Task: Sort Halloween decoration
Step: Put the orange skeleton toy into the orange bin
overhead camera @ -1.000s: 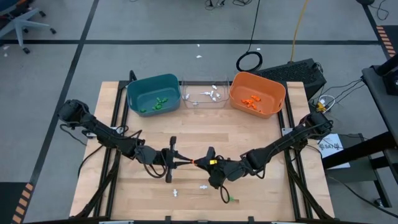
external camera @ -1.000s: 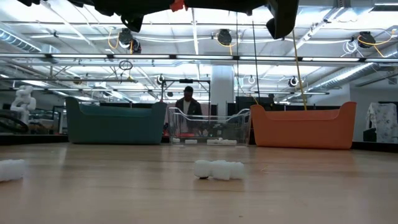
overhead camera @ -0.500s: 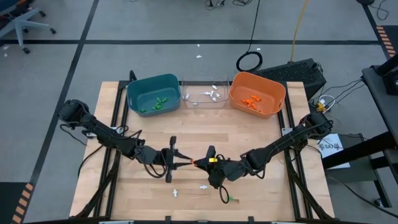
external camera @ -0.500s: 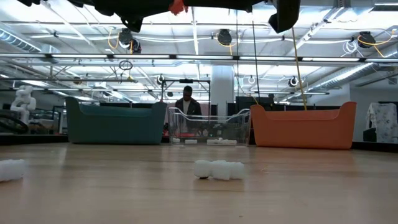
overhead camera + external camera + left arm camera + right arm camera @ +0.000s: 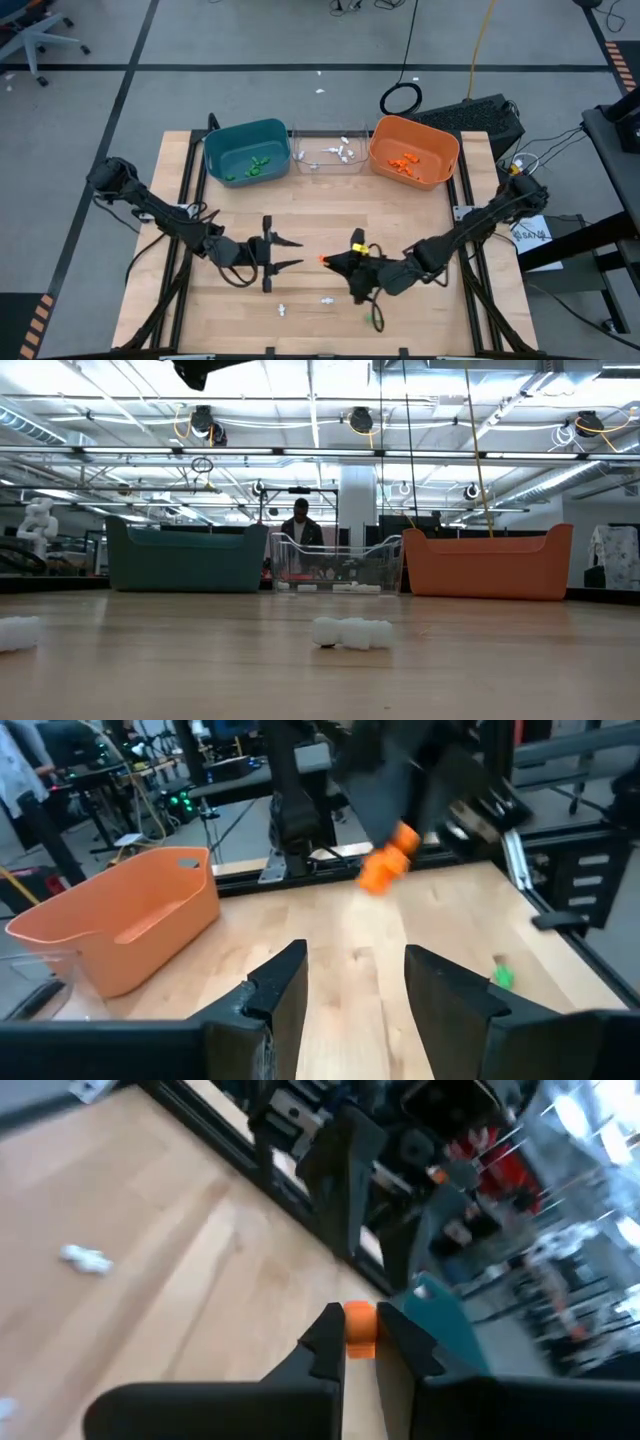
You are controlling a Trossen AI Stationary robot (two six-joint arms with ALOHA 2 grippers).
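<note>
A tiny orange trinket (image 5: 360, 1323) of the Halloween decoration hangs above the table's middle, with my right gripper (image 5: 330, 261) shut on it. My left gripper (image 5: 296, 254) stands open just to its left, its fingers (image 5: 283, 988) apart with nothing between them. In the left wrist view the orange trinket (image 5: 385, 867) shows ahead of those fingers. Two white trinkets (image 5: 283, 310) (image 5: 327, 299) and a green one (image 5: 370, 318) lie on the table near the front edge. My right gripper pinches the orange trinket (image 5: 322, 259) between its two fingertips (image 5: 326, 1336), at their free ends. The fingers lie about level and point toward the table's left. The trinket is lifted clear of the table.
Along the far edge stand a teal bin (image 5: 247, 152) with green trinkets, a clear bin (image 5: 330, 152) with white ones and an orange bin (image 5: 413, 150) with orange ones. A person (image 5: 303, 525) shows in the room beyond the table.
My left gripper has opened, let go of the orange trinket and risen a little. My right gripper keeps the trinket, has rolled about its own line, and has risen with it. Both arms have mostly left the top of the low view.
</note>
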